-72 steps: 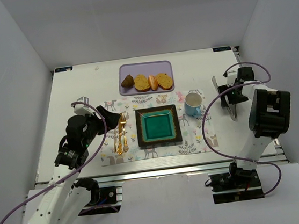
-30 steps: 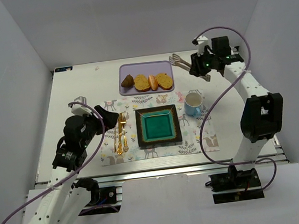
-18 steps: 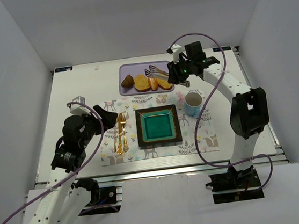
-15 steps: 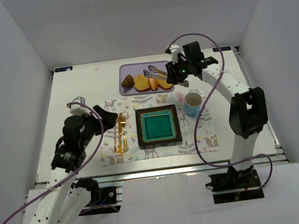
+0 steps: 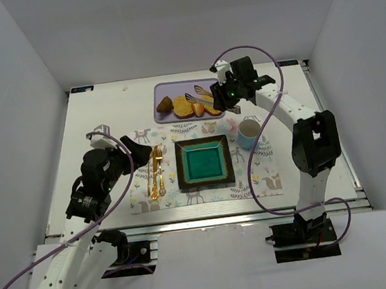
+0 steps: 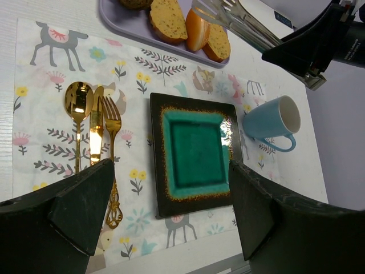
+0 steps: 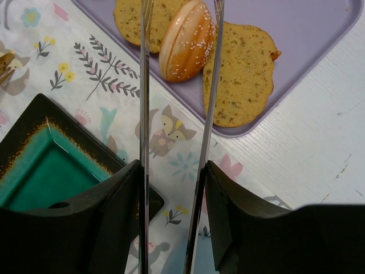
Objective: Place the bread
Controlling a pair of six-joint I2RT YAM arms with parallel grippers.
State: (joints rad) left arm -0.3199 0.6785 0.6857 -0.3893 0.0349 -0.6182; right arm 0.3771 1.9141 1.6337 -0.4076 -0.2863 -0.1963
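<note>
Nothing yet placed, the orange-red oval roll point(image 7: 187, 39) on the lilac tray point(image 7: 319, 34) is straddled by steel tongs point(image 7: 144, 114) clamped in the right gripper point(image 7: 171, 171).

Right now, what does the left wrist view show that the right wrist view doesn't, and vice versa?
Left wrist only: the gold spoon and knife, and the whole fork, blue cup and green plate. Right wrist only: sesame seeds on the orange roll, framed between the two arms of the tongs. Both: the purple tray, the roll between two bread slices, the placemat, the tongs and part of the plate.
</note>
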